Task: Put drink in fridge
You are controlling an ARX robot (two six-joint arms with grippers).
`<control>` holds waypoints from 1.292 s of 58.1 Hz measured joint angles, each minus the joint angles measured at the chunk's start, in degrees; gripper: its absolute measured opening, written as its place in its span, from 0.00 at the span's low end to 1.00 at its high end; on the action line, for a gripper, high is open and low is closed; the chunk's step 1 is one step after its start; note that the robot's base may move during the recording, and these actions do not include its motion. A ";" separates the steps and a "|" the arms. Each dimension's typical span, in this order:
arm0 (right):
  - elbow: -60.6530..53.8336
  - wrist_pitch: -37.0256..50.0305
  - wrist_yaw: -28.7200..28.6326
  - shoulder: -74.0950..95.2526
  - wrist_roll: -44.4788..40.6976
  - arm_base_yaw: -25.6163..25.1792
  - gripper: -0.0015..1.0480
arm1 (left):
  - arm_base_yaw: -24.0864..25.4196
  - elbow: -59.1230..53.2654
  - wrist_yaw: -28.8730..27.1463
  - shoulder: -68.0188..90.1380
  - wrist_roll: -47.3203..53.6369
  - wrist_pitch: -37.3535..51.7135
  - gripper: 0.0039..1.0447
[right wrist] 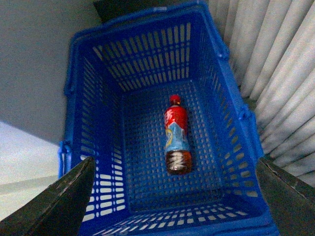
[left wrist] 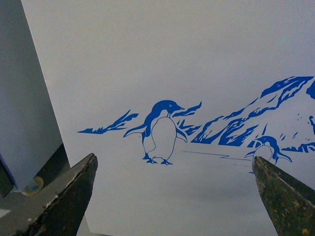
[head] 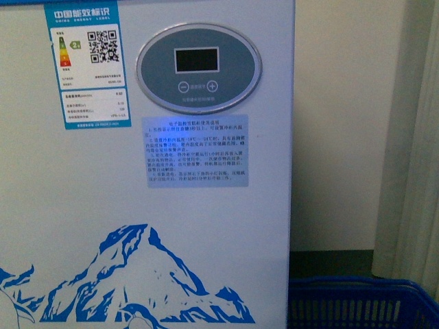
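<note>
The drink (right wrist: 176,138), a small bottle with a red cap, red label and brown liquid, lies on its side on the floor of a blue mesh basket (right wrist: 98,147). My right gripper (right wrist: 174,196) hangs open and empty above the basket, well clear of the bottle. The fridge (head: 206,226) fills the front view as a white wall with an oval display (head: 198,67) and a blue mountain picture. My left gripper (left wrist: 172,194) is open and empty, facing the fridge's penguin picture (left wrist: 160,132). The fridge's lids are out of view.
The basket's rim (head: 357,291) shows at the lower right of the front view, beside the fridge. Pale curtains (right wrist: 280,78) hang close along the basket's far side. A beige wall (head: 343,123) stands behind. An energy label (head: 86,62) is on the fridge front.
</note>
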 joint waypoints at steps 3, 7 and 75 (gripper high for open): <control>2.40 7.39 0.76 13.42 2.54 1.03 0.93 | 0.00 0.00 0.00 0.00 0.00 0.00 0.92; 7.06 14.64 3.41 31.17 6.16 3.37 0.93 | 0.00 0.00 0.02 0.00 0.00 0.00 0.92; 66.42 9.38 13.92 110.36 10.95 5.88 0.93 | 0.00 0.00 0.00 0.00 0.00 0.00 0.92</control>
